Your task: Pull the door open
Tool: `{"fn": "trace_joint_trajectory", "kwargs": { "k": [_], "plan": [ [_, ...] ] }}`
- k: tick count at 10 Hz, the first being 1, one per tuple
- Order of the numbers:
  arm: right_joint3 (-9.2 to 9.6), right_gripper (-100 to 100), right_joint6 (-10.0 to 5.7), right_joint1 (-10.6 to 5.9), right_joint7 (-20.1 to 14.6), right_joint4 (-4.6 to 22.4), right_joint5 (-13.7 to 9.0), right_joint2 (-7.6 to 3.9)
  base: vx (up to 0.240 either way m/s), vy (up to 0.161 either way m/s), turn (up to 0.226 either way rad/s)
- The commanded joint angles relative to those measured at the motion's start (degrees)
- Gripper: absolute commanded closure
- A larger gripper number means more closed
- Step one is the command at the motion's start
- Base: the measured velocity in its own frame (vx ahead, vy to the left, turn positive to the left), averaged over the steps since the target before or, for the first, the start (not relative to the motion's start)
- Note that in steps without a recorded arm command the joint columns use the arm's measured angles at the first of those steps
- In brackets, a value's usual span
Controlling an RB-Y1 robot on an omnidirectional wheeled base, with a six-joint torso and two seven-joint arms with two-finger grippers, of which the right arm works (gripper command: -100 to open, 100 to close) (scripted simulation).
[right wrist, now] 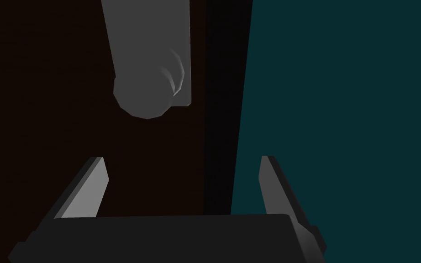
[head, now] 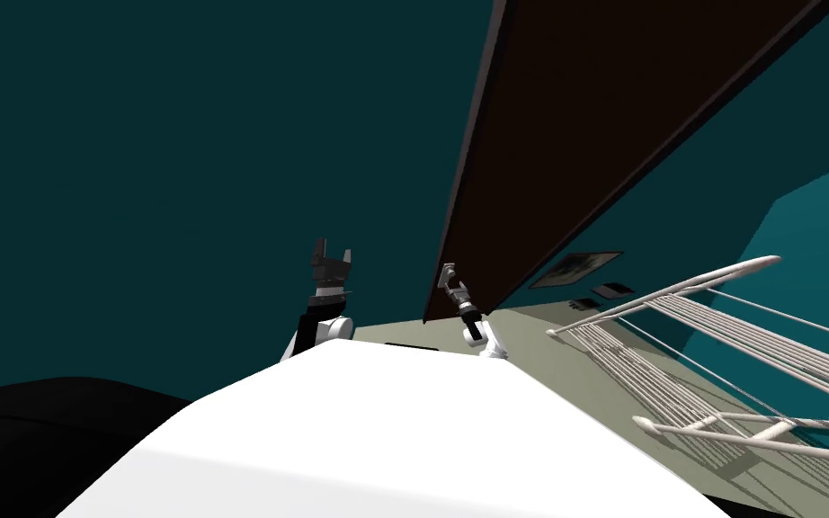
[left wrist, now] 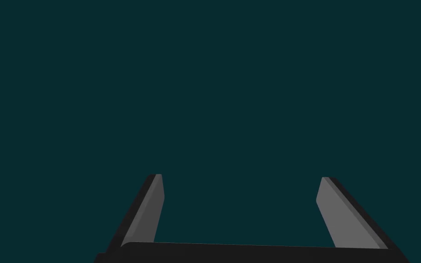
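Observation:
A dark brown door point(head: 601, 117) stands in a teal wall point(head: 179, 135). In the right wrist view its grey handle point(right wrist: 150, 77), a plate with a rounded knob, sits close to the door's edge point(right wrist: 223, 100). My right gripper point(right wrist: 182, 182) is open and faces the door point(right wrist: 45, 91). The handle lies just beyond its fingertips, nearer one finger point(right wrist: 91, 187), and nothing is between them. In the head view that gripper point(head: 449, 274) is up against the door's lower edge. My left gripper point(head: 330, 261) is raised to the left of the door, open and holding nothing point(left wrist: 239, 201).
A white slatted railing point(head: 718, 306) runs along the right over a beige floor point(head: 566, 351). Dark picture frames point(head: 574, 267) hang on the wall past the door. A black area point(head: 35, 432) lies at the lower left.

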Motion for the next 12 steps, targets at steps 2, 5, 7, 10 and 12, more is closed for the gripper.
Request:
{"fn": "trace_joint_trajectory", "kwargs": {
  "k": [2, 5, 7, 10, 12],
  "plan": [
    [-3.30, -100, 1.66, -2.50, 2.65, 2.29, -0.71, 1.73, 0.064, -0.028, 0.310],
    [-6.26, -100, 3.21, -4.59, 5.26, 4.20, -1.30, 3.88, 0.080, -0.068, 0.184],
    [-7.61, -100, 3.92, -5.54, 6.44, 5.07, -1.56, 4.96, 0.042, -0.114, 0.150],
    [-7.04, 100, 3.25, -4.46, 6.14, 5.86, -1.51, 5.14, -0.015, -0.002, -0.019],
    [-7.04, 100, 3.25, -4.46, 6.14, 5.86, -1.51, 5.14, 0.000, 0.002, 0.007]
  ]
}}
